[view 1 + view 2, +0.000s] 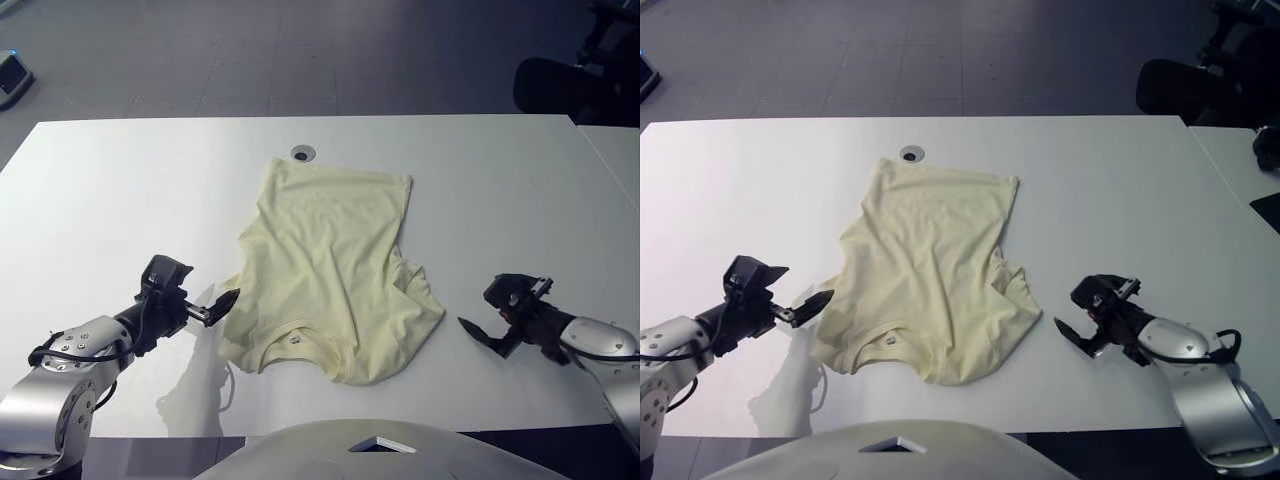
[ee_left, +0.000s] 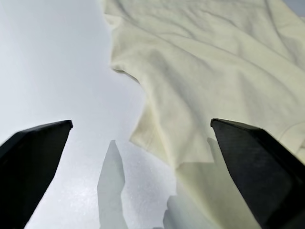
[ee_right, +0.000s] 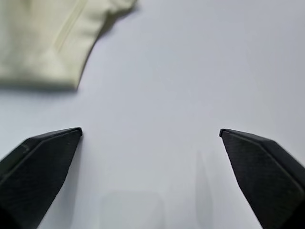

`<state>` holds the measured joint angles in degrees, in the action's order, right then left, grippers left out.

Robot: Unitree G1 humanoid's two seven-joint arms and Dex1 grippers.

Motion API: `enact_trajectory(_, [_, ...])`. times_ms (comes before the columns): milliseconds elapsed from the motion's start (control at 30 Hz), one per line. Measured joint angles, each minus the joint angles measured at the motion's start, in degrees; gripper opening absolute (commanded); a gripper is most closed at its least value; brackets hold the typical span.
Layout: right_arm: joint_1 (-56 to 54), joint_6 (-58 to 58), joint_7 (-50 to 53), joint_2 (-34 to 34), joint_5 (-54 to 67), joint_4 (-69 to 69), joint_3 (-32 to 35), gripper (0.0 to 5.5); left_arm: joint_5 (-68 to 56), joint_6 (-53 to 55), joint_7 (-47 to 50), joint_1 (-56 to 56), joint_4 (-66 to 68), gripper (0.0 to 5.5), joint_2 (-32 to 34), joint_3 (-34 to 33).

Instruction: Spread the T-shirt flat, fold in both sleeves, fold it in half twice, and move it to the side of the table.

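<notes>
While the pale yellow T-shirt lies rumpled at the middle of the white tabletop, collar toward the robot, the left claw sits spread apart just beside its left sleeve, and the right claw, likewise parted, is near its right sleeve.

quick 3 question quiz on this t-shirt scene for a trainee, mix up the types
1. True or false: the T-shirt lies smooth and flat on the table, sleeves spread out.
2. Which part of the T-shirt is nearest the robot? A collar; B bottom hem; C neither, it lies sideways.
3. Fill in: the left end effector and right end effector are both ___.

Key: 1 false, it is rumpled; 2 A; 3 open.
</notes>
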<state>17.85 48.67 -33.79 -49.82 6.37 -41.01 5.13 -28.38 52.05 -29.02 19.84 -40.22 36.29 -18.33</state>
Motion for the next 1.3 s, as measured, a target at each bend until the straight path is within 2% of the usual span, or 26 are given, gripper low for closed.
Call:
enact_trajectory(133, [-7.44, 4.45, 1.44, 4.46, 3.44, -3.00, 0.08, 5.38, -0.07, 0.00, 0.82, -0.13, -0.33, 5.40, -0.31, 0.58])
enact_trajectory(300, [-9.86, 5.46, 3.12, 6.64, 3.57, -1.51, -7.94, 5.38, -0.09, 0.03, 2.08, -0.70, -0.74, 5.40, -1.43, 2.11])
enact_trajectory(400, [-9.75, 5.00, 3.51, 6.64, 1.96, 0.15, -11.93, 5.38, -0.08, 0.04, 2.43, -0.77, -0.86, 5.40, -1.44, 2.36])
enact_trajectory(500, [-7.40, 1.64, 2.99, 2.69, -0.69, 1.17, -13.72, 5.38, -0.07, 0.15, 2.91, -0.76, -1.18, 5.40, -1.46, 2.34])
enact_trajectory(600, [-3.00, -2.25, 2.42, -2.78, -2.86, 1.37, -10.89, 5.38, -0.09, 0.41, 3.41, -0.42, -1.23, 5.40, -1.46, 1.54])
enact_trajectory(767, [4.85, -3.24, 2.37, -5.81, -4.67, 0.86, -3.44, 5.38, -0.14, 0.46, 3.31, -0.21, -1.20, 5.40, -1.40, 1.16])
enact_trajectory(1000, [5.10, -2.86, 2.20, -5.92, -5.25, 0.22, -3.22, 5.38, 0.14, 1.31, 2.87, 1.61, -1.23, 5.40, 0.67, 2.48])
enact_trajectory(1300, [3.18, -2.41, 1.80, -5.61, -5.69, 0.67, -4.17, 5.38, -0.22, 2.67, 2.98, 2.21, -2.28, 5.40, 0.24, 7.76])
